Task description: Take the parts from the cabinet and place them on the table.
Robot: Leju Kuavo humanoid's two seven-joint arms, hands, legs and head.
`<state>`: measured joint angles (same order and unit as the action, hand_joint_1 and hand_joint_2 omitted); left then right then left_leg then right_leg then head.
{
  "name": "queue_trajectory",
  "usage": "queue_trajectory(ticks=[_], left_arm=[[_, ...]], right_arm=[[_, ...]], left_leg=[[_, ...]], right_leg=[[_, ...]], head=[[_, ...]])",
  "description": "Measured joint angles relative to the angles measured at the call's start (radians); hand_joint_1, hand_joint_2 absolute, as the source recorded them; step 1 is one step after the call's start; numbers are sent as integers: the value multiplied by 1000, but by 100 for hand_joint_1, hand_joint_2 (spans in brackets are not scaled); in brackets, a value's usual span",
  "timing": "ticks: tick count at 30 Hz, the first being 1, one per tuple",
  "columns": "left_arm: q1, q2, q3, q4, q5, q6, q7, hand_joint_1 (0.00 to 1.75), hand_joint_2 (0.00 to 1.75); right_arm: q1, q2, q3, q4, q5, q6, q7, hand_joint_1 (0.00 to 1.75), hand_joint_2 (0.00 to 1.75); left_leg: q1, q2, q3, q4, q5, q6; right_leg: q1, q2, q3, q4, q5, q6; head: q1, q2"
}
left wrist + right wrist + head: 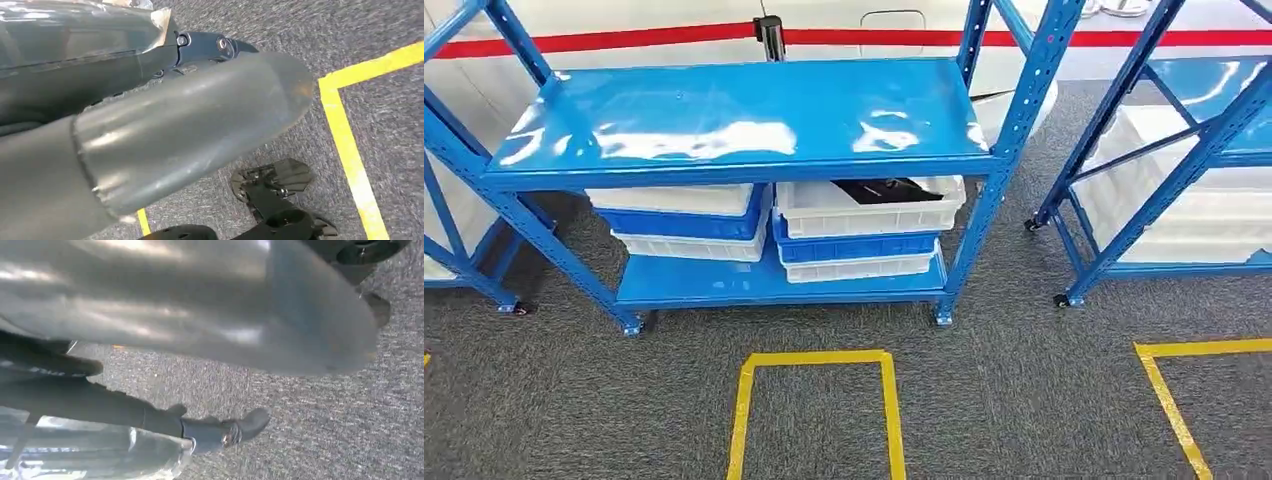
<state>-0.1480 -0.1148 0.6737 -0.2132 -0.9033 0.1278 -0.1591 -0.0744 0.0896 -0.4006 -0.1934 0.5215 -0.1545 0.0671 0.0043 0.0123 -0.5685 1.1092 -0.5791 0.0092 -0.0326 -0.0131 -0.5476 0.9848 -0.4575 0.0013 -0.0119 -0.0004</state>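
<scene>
Likely the dark part, lying in the top white bin under the cabinet's upper shelf, invites a knock when reaching in; whether either hand's fingers are spread, I cannot tell.

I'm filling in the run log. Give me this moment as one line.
stage: facing cabinet | black part in upper right white bin | left hand, right hand down by floor, holding nothing seen
</scene>
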Motion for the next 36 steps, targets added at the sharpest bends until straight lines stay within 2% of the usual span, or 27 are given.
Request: queue_trajectory(ticks=[2, 3, 4, 5, 6, 7, 8, 9, 10, 11, 12, 14, 17, 18, 19, 21, 26, 27, 28, 36], left_arm=[[4, 0, 0, 0, 0, 0, 0, 0, 0], [6, 0, 0, 0, 0, 2, 0, 0, 0], [8, 0, 0, 0, 0, 7, 0, 0, 0], [10, 0, 0, 0, 0, 12, 0, 0, 0], [11, 0, 0, 0, 0, 18, -1, 0, 0], [12, 0, 0, 0, 0, 25, -5, 0, 175], [14, -2, 0, 0, 0, 28, -8, 0, 175], [14, -6, 0, 2, 2, 29, -13, 0, 175], [16, -6, 0, 2, 3, 26, -20, 0, 175], [20, -11, 0, 3, 7, 23, -21, 0, 175], [24, -13, 0, 3, 12, 28, -18, 0, 175], [27, -21, 1, 3, 13, 42, 5, 0, 175], [44, -21, -34, -2, 55, 37, 26, 0, 175], [51, -21, -45, -3, 78, 33, 31, 0, 175], [60, -20, -62, -7, 100, 29, 36, 0, 0], [74, -18, -92, -14, 153, 19, 44, 0, 0], [108, -3, -176, -38, 276, -3, 62, 0, 0], [115, 1, -195, -44, 303, -7, 65, 0, 0], [121, 6, -216, -48, 328, -13, 69, 0, 0], [180, 35, -364, -91, 531, -52, 100, 0, 0]], right_arm=[[-1, 2, 0, 0, 0, 0, 0, 0, 0], [0, 2, 0, 0, 0, 0, 0, 0, 0], [2, 2, 0, 0, 0, 0, -1, 0, 0], [2, 2, 0, 0, 0, -1, -2, 0, 0], [2, 2, 0, 0, 0, -3, -5, 0, 0], [2, 2, 0, 0, 0, -4, -10, 0, 0], [2, 1, -1, 0, 0, -6, -13, 0, 0], [2, 1, -1, 0, 0, -8, -16, 0, 175], [5, 0, -1, 0, 0, -11, -20, 0, 175], [8, -3, -1, 0, 0, -11, -23, 0, 175], [12, -5, -2, 0, 0, -11, -26, 0, 175], [17, -10, -4, 0, -2, -9, -28, 0, 175], [30, -16, 6, -4, -31, -8, -27, 0, 175], [37, -19, 11, -8, -44, -6, -27, 0, 0], [43, -22, 16, -11, -57, -3, -27, 0, 0], [55, -28, 34, -18, -88, 4, -27, 0, 0], [81, -38, 82, -42, -158, 31, -31, 0, 0], [85, -40, 94, -48, -174, 34, -32, 0, 0], [90, -42, 105, -53, -188, 38, -33, 0, 0], [134, -61, 198, -98, -305, 77, -44, 0, 0]], left_leg=[[11, -10, -73, 157, -68, -12], [16, -10, -92, 195, -73, -16], [23, -10, -90, 185, -53, -21], [29, -10, -67, 134, -16, -26], [36, -10, -29, 53, 31, -31], [43, -11, 18, -41, 75, -37], [51, -25, 45, -104, 82, -45], [39, -35, 44, -108, 81, -35], [39, -30, 41, -111, 84, -28], [36, -28, 41, -111, 87, -27], [27, -28, 41, -111, 87, -24], [16, -28, 40, -111, 89, -6], [11, -28, 39, -111, 89, 1], [9, -28, 39, -111, 90, 4], [8, -28, 38, -111, 90, 5], [6, -28, 36, -110, 91, 8], [5, -28, 36, -110, 90, 11], [5, -28, 35, -110, 90, 11], [5, -28, 35, -110, 89, 11], [7, -27, 35, -110, 89, 11]], right_leg=[[0, 6, -4, 1, 0, 0], [0, 9, -4, 1, 1, 1], [-4, 12, -4, 2, 1, 1], [-7, 16, -3, 2, 1, 3], [-11, 20, -2, 3, 2, 6], [-15, 25, -1, 3, 2, 14], [-9, 28, -2, 3, 2, 26], [-4, 31, -6, 7, 3, 36], [2, 31, -9, 5, 4, 44], [11, 32, -15, 5, -2, 37], [4, 33, -16, 3, 4, 43], [-3, 33, -14, -4, 7, 47], [-8, 33, -9, -14, 12, 55], [-9, 33, -5, -16, 15, 59], [-10, 33, -4, -18, 16, 61], [-13, 33, 0, -20, 19, 65], [-14, 33, -1, -21, 19, 68], [-14, 33, -1, -21, 17, 75], [-14, 33, -1, -21, 17, 76], [-10, 33, -10, -20, 16, 76]], head=[[1, 0], [0, 0], [1, 0], [0, 0], [1, 0], [0, 0], [-1, 0], [-6, 0], [5, 0], [6, 0], [7, 0], [7, 0], [8, 0], [7, 0], [7, 0], [8, 0], [7, 0], [7, 0], [7, 0], [7, 0]])
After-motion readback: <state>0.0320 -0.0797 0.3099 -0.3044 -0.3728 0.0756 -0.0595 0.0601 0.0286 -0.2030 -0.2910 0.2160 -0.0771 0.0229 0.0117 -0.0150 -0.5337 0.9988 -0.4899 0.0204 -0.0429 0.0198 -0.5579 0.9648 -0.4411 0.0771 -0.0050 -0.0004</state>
